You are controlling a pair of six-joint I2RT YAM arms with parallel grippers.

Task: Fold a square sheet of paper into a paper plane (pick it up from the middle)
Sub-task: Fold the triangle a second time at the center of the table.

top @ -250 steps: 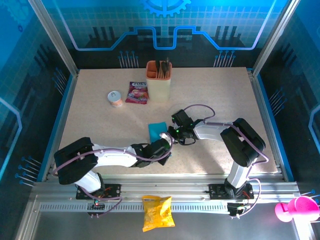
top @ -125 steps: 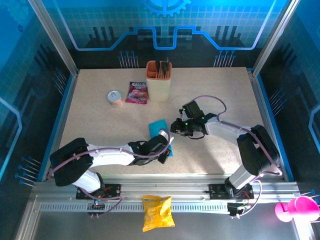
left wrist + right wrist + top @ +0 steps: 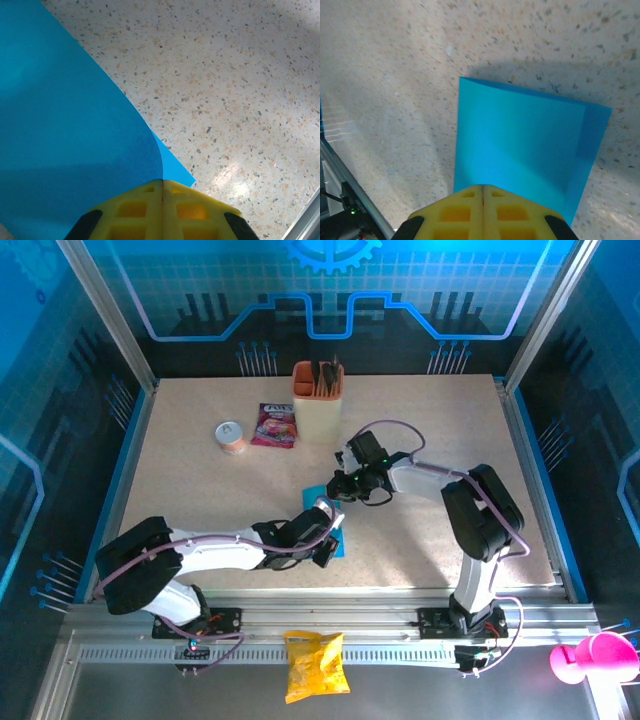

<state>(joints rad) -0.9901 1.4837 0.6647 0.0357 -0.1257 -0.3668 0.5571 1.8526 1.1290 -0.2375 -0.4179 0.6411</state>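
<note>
Your left claw is closed tight, tips meeting on the square sheet of paper, which spreads ahead and to the left. Your right claw is closed too, with the folded sheet directly ahead. Farther out, the pink packet has print too small to read.

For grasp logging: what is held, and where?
Cannot tell: left hand shut at a corner of the folded blue paper, right hand at an edge; pinching or pressing.
</note>
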